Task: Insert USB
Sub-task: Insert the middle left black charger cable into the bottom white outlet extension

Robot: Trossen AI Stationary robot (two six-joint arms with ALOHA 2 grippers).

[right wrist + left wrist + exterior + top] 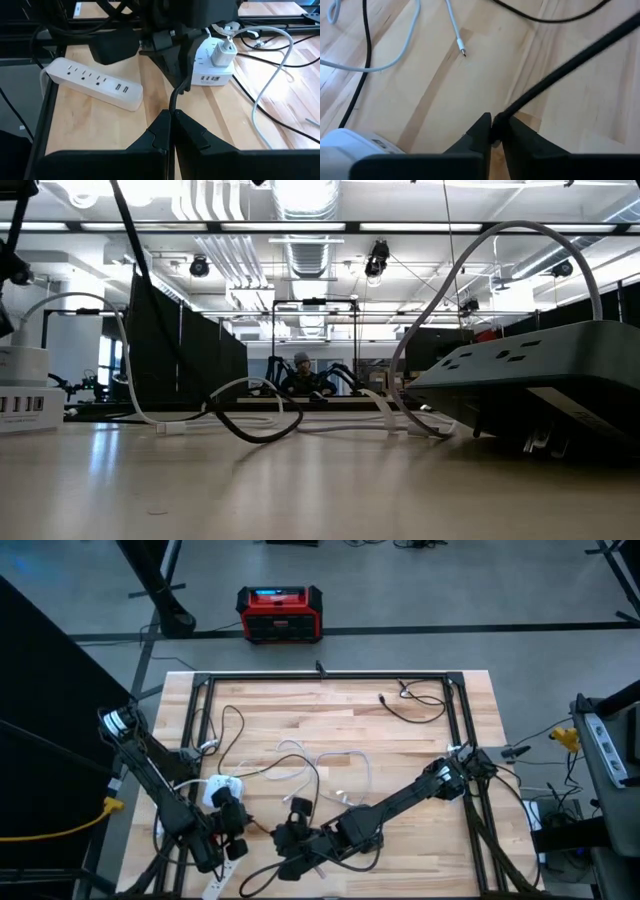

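A black USB cable [173, 102] runs a short way between my two grippers, near the table's front edge left of centre; its plug is hidden. My left gripper [493, 122], also seen in the high view [240, 828], is shut on it. My right gripper [171, 116] faces the left one [288, 835] and is shut on the same cable. Behind them, a white charging hub [212, 70] with a white adapter plugged in rests flat on the table. A white power strip [95, 82] lies beside it. My left gripper pinches the black cable [506, 112] between its two fingertips, slanting down from the table's left. The cable leaves the fingers as a straight, taut line [560, 75] above the wood. My right gripper pinches the same cable [172, 109] between its two fingertips, slanting down from the table's right. The short stretch up to the left gripper's fingers [180, 82] hangs clear of the table.
Loose white cables [330, 765] and black cables [415, 710] lie across the wooden table, and one white plug end [462, 51] lies free on the wood. A dark power strip [540, 375] sits close to the low camera. A metal frame [320, 677] borders the table.
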